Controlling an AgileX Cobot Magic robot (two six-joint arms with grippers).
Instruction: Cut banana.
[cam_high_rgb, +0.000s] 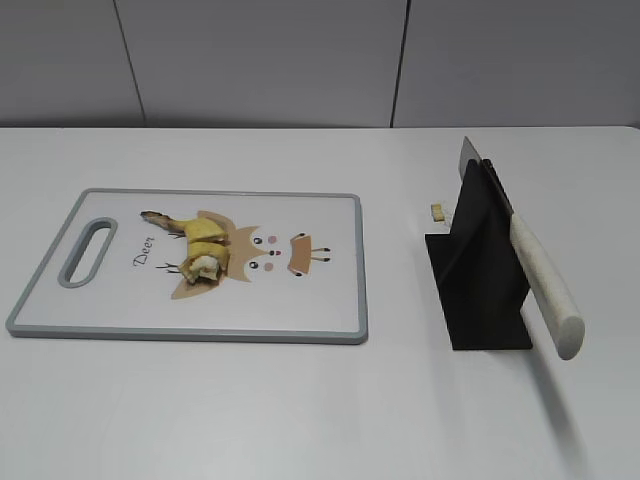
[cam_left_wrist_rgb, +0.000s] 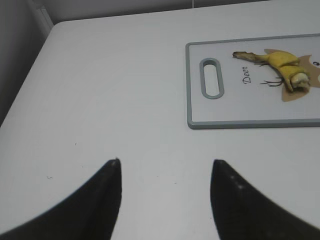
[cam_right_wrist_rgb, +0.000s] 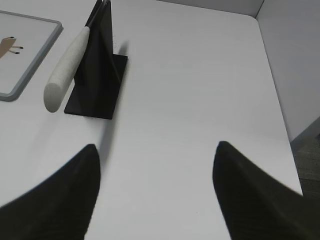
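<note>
The banana (cam_high_rgb: 200, 246), a short yellow stub with a dark stem tip and pale cut end, lies on the grey-rimmed cutting board (cam_high_rgb: 330, 300), over its deer print. It also shows in the left wrist view (cam_left_wrist_rgb: 285, 68). A knife with a white handle (cam_high_rgb: 545, 285) rests in a black stand (cam_high_rgb: 478, 270) right of the board; the handle (cam_right_wrist_rgb: 65, 70) and stand (cam_right_wrist_rgb: 100, 65) show in the right wrist view. My left gripper (cam_left_wrist_rgb: 165, 162) is open and empty over bare table, left of the board. My right gripper (cam_right_wrist_rgb: 157, 147) is open and empty, right of the stand. Neither gripper shows in the exterior view.
A tiny pale crumb (cam_high_rgb: 437, 211) lies on the white table just behind the stand. The board has a handle slot (cam_high_rgb: 88, 252) at its left end. The table's right edge (cam_right_wrist_rgb: 275, 95) drops off to the floor.
</note>
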